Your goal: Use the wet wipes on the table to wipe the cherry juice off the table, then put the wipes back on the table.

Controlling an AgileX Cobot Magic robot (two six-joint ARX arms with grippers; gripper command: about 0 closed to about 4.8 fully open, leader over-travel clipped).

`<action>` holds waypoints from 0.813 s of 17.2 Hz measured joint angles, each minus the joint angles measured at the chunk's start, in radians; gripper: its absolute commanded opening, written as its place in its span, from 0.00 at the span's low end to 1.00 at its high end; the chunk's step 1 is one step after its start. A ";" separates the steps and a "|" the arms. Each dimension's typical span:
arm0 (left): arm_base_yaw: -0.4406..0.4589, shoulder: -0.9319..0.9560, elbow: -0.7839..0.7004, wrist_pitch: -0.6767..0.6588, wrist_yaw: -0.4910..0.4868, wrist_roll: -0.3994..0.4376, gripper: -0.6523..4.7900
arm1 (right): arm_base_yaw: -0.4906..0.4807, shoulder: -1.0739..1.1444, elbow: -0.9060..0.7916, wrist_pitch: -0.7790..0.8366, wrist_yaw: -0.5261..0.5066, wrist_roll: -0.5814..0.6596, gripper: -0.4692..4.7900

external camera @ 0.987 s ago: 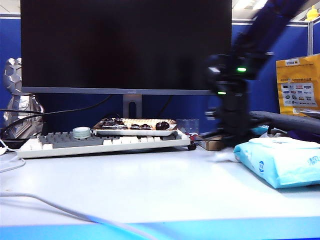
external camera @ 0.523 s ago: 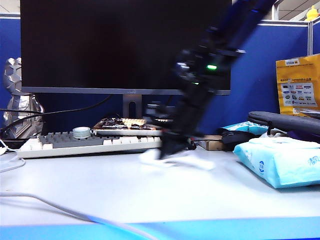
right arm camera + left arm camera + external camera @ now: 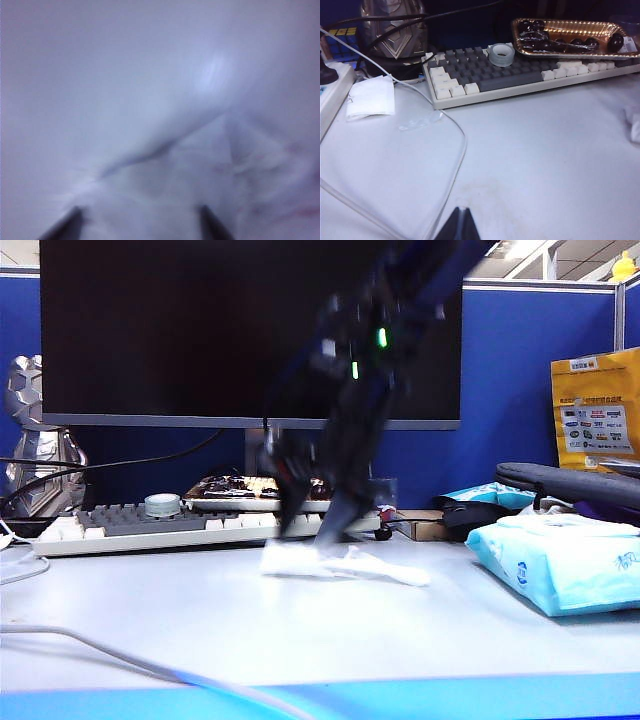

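The wet wipes [image 3: 345, 563] lie crumpled and stretched out on the table [image 3: 300, 640], just in front of the keyboard's right end. My right gripper [image 3: 312, 530] stands directly above them, open, its two dark fingers spread wide. The right wrist view is blurred: the wet wipes [image 3: 225, 165] show faint pink marks and fill the space under the right gripper [image 3: 142, 222]. A faint brownish smear, likely cherry juice, can be made out on the table. My left gripper [image 3: 463, 212] is shut and empty, low over the table [image 3: 545, 165] far to the left. A white edge of the wet wipes [image 3: 634, 122] shows there.
A keyboard [image 3: 200, 525] with a tape roll [image 3: 163, 505] on it sits behind, with a tray of cherries [image 3: 265, 490] and a monitor [image 3: 250, 330] beyond. A light blue pack [image 3: 560, 560] lies at the right. A white cable [image 3: 120, 650] crosses the front left.
My right arm swept left from beside the blue pack to the front of the keyboard, dragging the wet wipes along. Its jaws have since spread open. The left arm stayed still.
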 measured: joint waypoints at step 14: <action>0.000 0.000 0.000 0.000 0.000 0.000 0.11 | 0.004 -0.009 0.576 -0.541 0.254 0.027 0.44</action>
